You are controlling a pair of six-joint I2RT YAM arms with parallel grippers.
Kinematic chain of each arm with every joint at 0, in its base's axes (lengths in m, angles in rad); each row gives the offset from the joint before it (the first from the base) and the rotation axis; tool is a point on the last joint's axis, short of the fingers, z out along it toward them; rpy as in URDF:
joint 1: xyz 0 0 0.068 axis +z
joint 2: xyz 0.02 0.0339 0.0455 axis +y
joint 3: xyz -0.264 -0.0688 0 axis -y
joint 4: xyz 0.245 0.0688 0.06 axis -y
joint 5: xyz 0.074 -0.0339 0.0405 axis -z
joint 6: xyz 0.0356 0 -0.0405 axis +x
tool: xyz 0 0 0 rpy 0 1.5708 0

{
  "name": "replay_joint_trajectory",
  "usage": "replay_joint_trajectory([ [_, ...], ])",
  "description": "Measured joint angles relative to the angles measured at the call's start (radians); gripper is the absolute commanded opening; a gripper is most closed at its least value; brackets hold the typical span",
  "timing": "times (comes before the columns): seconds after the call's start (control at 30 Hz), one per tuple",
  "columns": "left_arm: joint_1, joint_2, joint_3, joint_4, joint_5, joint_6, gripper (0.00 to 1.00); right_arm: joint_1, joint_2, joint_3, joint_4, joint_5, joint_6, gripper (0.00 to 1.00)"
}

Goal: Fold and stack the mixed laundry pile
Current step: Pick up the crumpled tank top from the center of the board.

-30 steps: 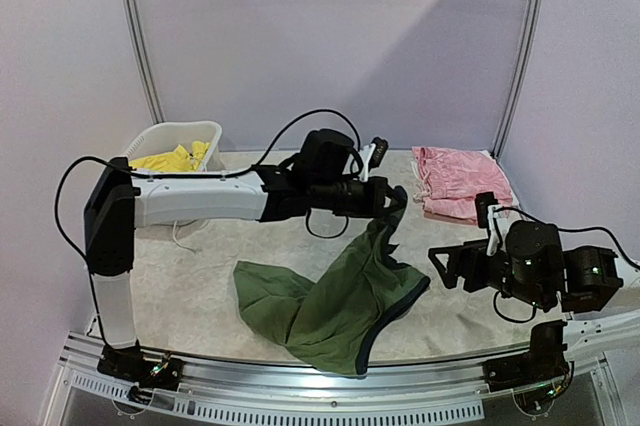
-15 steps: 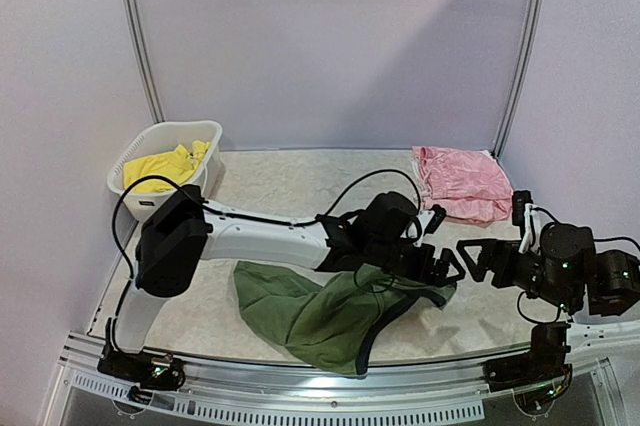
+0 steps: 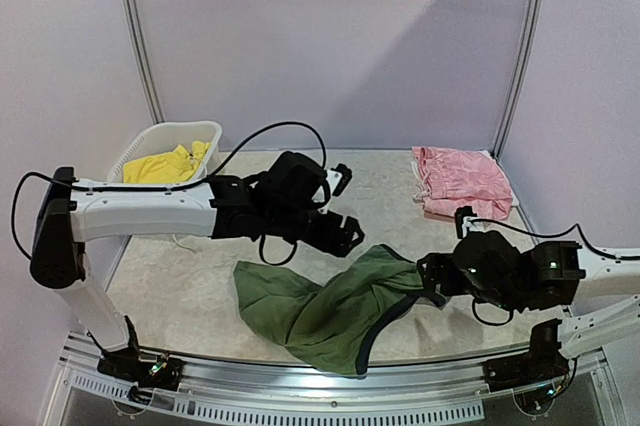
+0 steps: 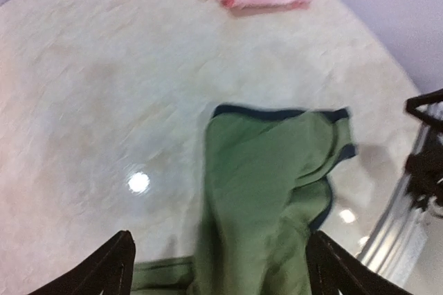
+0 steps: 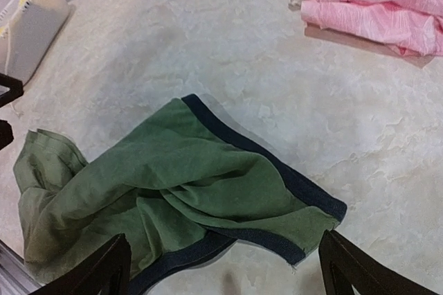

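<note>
Olive-green tank top with dark blue trim [image 3: 330, 308]: crumpled on the pale marbled tabletop [image 3: 270, 171] near its front edge, between the two grippers.
Left gripper [image 3: 343, 234]: above the top's far side, jaws spread wide, holding nothing.
Right gripper [image 3: 428, 276]: well above the top's right hem, jaws wide apart; not touching the cloth.
Pink garment [image 3: 465, 183]: lying flat at the far right, well apart from the top.
Bright yellow garment [image 3: 165, 163]: inside the white slotted plastic basket [image 3: 150, 138], far left.

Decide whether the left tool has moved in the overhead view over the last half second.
Yes. The left tool has drawn back leftward, toward the white basket and away from the pink garment.
</note>
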Motion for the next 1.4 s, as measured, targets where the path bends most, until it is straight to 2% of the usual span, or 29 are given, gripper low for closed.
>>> replay_joint_trajectory([
  [0.1, 0.040, -0.006, -0.074, -0.090, -0.037, 0.029, 0.79, -0.040, 0.076, -0.002, 0.037, -0.048, 0.017, 0.97],
  [0.27, 0.102, 0.019, -0.142, -0.218, -0.053, 0.070, 0.77, -0.098, 0.100, -0.049, 0.113, -0.133, 0.031, 0.98],
  [0.33, 0.117, 0.046, -0.146, -0.240, -0.049, 0.078, 0.76, -0.111, 0.099, -0.077, 0.127, -0.156, 0.040, 0.98],
  [0.43, 0.134, 0.086, -0.146, -0.251, -0.039, 0.085, 0.68, -0.121, 0.087, -0.125, 0.131, -0.182, 0.056, 0.98],
  [0.57, 0.136, 0.144, -0.147, -0.263, -0.002, 0.084, 0.68, -0.125, 0.049, -0.177, 0.129, -0.200, 0.081, 0.98],
  [0.63, 0.136, 0.152, -0.154, -0.262, 0.015, 0.082, 0.65, -0.126, 0.029, -0.191, 0.127, -0.201, 0.094, 0.98],
  [0.7, 0.136, 0.152, -0.163, -0.258, 0.029, 0.079, 0.56, -0.126, 0.013, -0.201, 0.125, -0.201, 0.104, 0.97],
  [0.73, 0.136, 0.153, -0.167, -0.256, 0.031, 0.078, 0.48, -0.126, 0.006, -0.206, 0.125, -0.200, 0.109, 0.97],
  [0.8, 0.136, 0.155, -0.173, -0.245, 0.033, 0.070, 0.29, -0.129, -0.005, -0.214, 0.122, -0.199, 0.118, 0.94],
  [0.87, 0.136, 0.159, -0.176, -0.235, 0.031, 0.069, 0.03, -0.137, -0.017, -0.225, 0.123, -0.198, 0.124, 0.90],
  [0.9, 0.136, 0.159, -0.177, -0.227, 0.028, 0.067, 0.00, -0.145, -0.024, -0.233, 0.125, -0.199, 0.126, 0.88],
  [1.07, 0.135, 0.136, -0.213, -0.187, 0.003, 0.050, 0.00, -0.217, -0.060, -0.298, 0.173, -0.228, 0.125, 0.80],
  [1.2, 0.136, 0.051, -0.285, -0.182, -0.050, 0.021, 0.00, -0.269, -0.053, -0.340, 0.227, -0.274, 0.121, 0.78],
  [1.4, 0.136, -0.062, -0.342, -0.160, -0.100, -0.015, 0.00, -0.299, 0.039, -0.357, 0.329, -0.310, 0.115, 0.71],
])
